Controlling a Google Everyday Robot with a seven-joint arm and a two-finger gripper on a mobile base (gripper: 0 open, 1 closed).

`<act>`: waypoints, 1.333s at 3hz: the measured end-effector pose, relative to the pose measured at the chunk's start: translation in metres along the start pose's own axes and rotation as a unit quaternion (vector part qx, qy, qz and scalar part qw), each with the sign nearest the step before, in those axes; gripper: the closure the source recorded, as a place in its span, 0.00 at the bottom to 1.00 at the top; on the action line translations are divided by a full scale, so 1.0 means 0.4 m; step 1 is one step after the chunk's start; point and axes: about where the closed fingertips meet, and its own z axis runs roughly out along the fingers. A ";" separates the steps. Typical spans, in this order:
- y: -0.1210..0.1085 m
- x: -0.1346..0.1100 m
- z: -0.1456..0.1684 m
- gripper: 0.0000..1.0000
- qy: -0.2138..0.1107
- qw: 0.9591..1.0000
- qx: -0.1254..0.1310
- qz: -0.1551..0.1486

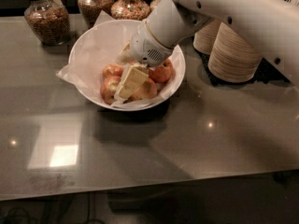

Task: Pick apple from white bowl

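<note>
The wide white bowl (88, 45), lined with crinkled white paper, stands on the grey table left of centre. Several reddish-yellow apples lie in it: one at the left (112, 71), one at the front left (108, 88), one at the front (145, 90) and one at the right (162, 72). My gripper (130, 82) reaches down into the bowl from the upper right on the white arm (233, 13). Its cream tip lies among the apples, over the front ones. It hides part of the apples beneath it.
Stacked tan paper bowls (233, 55) stand right of the white bowl, under the arm. Glass jars of nuts or grains (46, 17) (96, 6) (130, 6) line the back edge. The table's front edge (149, 185) runs across the bottom.
</note>
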 end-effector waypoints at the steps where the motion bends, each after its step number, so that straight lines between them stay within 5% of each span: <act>1: 0.000 0.000 0.000 0.15 0.000 1.000 0.000 0.000; 4: 0.002 0.003 0.068 0.29 -0.012 1.000 -0.026 0.009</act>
